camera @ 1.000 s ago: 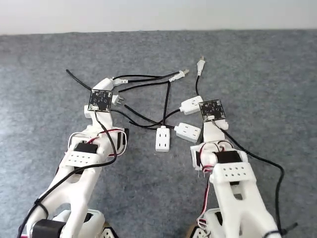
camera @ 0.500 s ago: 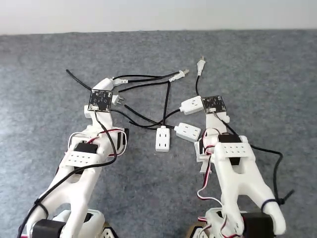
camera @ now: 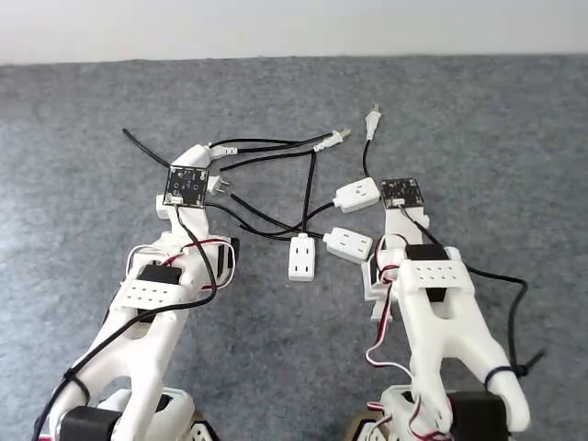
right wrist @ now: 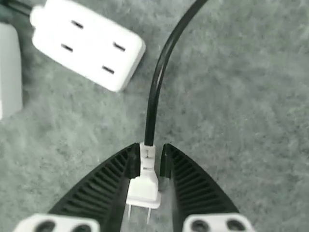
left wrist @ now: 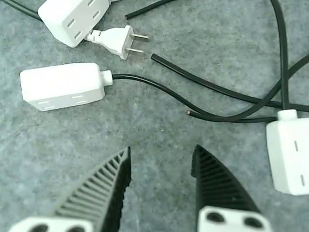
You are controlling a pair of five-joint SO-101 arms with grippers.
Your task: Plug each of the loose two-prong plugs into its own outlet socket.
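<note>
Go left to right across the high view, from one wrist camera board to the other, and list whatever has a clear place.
left arm's camera board → nearest outlet block → plug at the cords' far end → farthest plug → right arm's camera board

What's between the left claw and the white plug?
A black cord crosses between the left gripper and the plug; the left wrist view shows it.

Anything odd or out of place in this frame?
Yes. The plug in the right gripper has its prongs toward the wrist, facing away from the outlet block. In the left wrist view, several black cords end in cut stubs, joined to nothing.
</note>
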